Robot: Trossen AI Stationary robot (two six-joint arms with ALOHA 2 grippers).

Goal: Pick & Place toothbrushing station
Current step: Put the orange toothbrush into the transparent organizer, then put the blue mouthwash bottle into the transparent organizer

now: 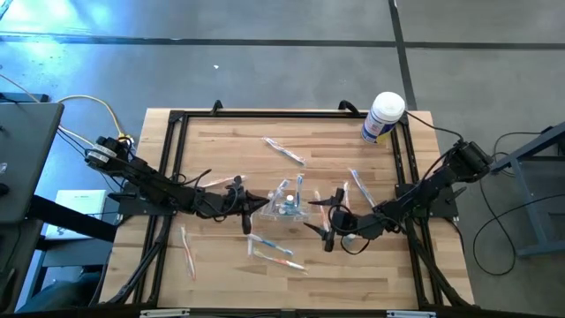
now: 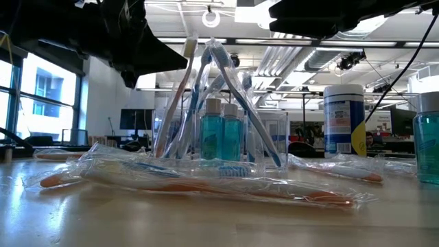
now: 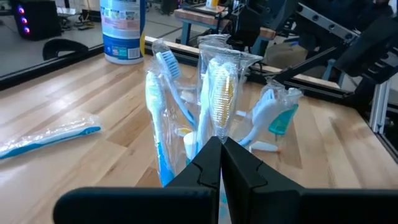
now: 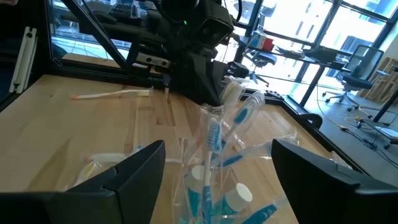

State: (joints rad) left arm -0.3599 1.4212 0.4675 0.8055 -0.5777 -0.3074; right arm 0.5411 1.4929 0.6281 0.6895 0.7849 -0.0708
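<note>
Station (image 1: 289, 206) stands upright near table (image 1: 229, 150) centre, clear holder packed with wrapped toothbrushes (image 2: 206, 89) and small teal bottles (image 2: 221, 134). Left gripper (image 1: 250, 208) sits at the station's left side, fingers (image 3: 211, 168) pressed together with almost no gap, tips just at a wrapped yellow-bristle brush (image 3: 219, 93) standing in the station; cannot tell if it pinches the wrapper. Right gripper (image 1: 323, 217) is just right of the station, fingers (image 4: 134, 165) spread wide, holding nothing, station between and ahead of them, not touching. Loose wrapped brushes lie around the station: one behind it (image 1: 284, 151), two to its right rear (image 1: 359, 188), one well to its left front (image 1: 187, 249), several just in front (image 1: 272, 252). White canister (image 1: 383, 117) stands at the far right corner, well apart from the station. Table edge in front of the station is beyond the loose brushes; bare wood lies behind and left of the station.
</note>
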